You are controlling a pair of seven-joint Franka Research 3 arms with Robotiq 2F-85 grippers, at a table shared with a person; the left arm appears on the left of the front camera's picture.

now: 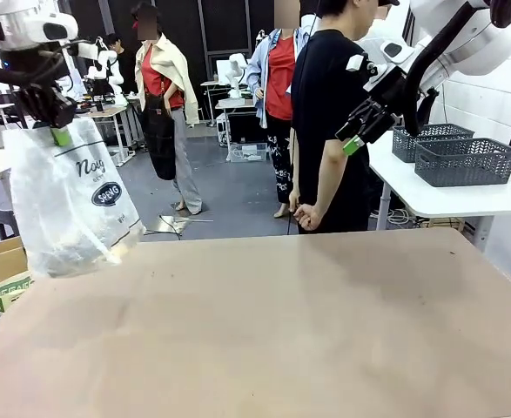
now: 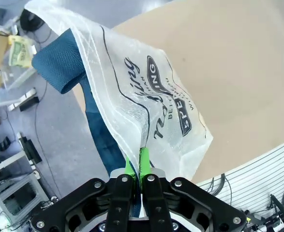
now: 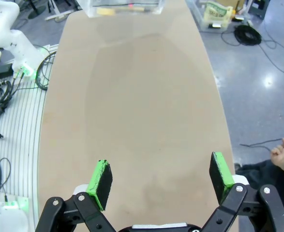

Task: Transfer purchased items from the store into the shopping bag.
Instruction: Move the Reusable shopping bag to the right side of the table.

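The left gripper [image 1: 61, 131] is clenched on the top of the shopping bag [image 1: 72, 205], a thin, crinkly, translucent whitish sack with a navy mesh handle [image 2: 59, 63], hanging at the far left edge of the smooth brown table [image 1: 281, 331]. Black script runs across it above a dark oval logo [image 1: 107, 194]. The right gripper [image 3: 161, 181] hangs released, green pads wide apart over bare tabletop. Grey lattice baskets [image 1: 464, 161] sit on a white table far right.

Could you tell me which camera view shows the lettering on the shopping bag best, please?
The left wrist view: the shopping bag hangs close, its script and oval logo large. The front view shows the bag whole but the print small. The right wrist view gives just a distant glimpse of it.
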